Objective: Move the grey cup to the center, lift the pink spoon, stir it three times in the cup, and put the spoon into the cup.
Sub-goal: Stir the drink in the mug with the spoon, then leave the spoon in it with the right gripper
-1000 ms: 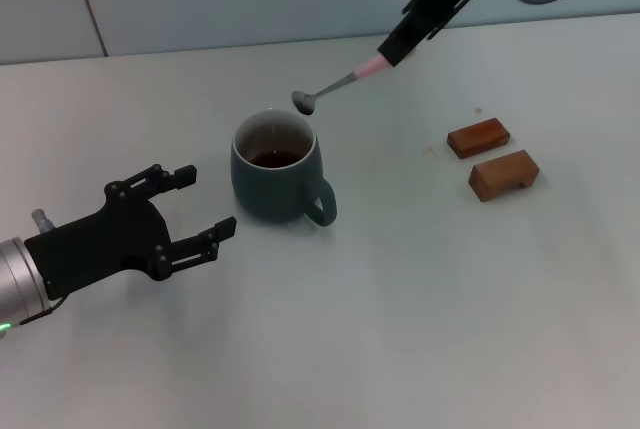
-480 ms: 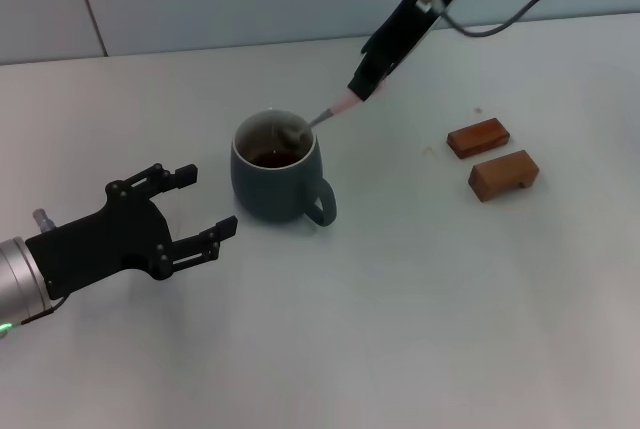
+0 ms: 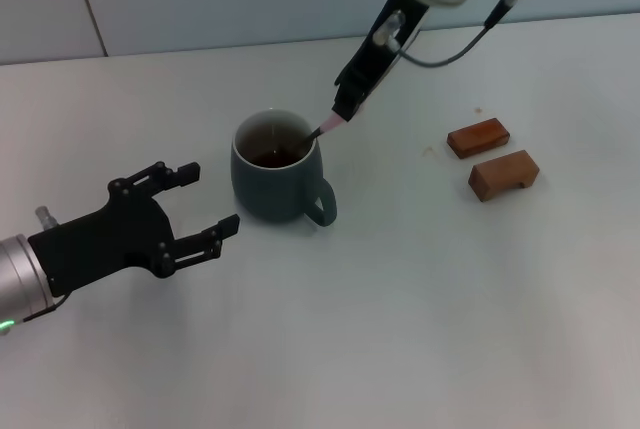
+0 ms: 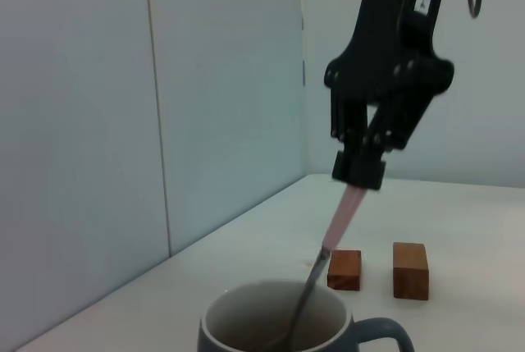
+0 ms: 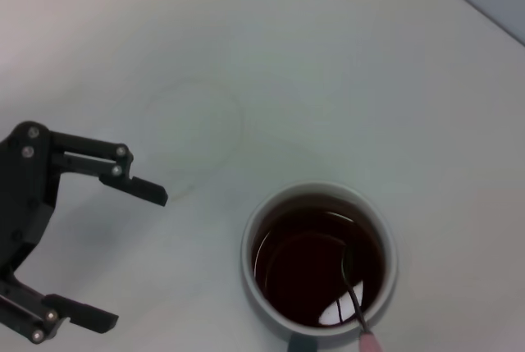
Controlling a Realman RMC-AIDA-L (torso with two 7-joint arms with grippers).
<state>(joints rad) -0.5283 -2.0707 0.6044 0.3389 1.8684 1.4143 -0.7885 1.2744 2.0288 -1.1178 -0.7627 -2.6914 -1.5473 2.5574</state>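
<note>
The right gripper is clamping the pink handle of the pink spoon, its jaws closed on the upper end of that handle. The spoon is slanting down from the jaws into the grey cup, with its metal bowl sitting in the dark brown liquid just below and beyond the fingertips. The cup is standing upright on the white table. The left gripper is hovering with its jaws spread wide and holding nothing; the cup is standing just beyond their open tips, apart from them. Two brown wooden blocks are lying well apart from both grippers.
</note>
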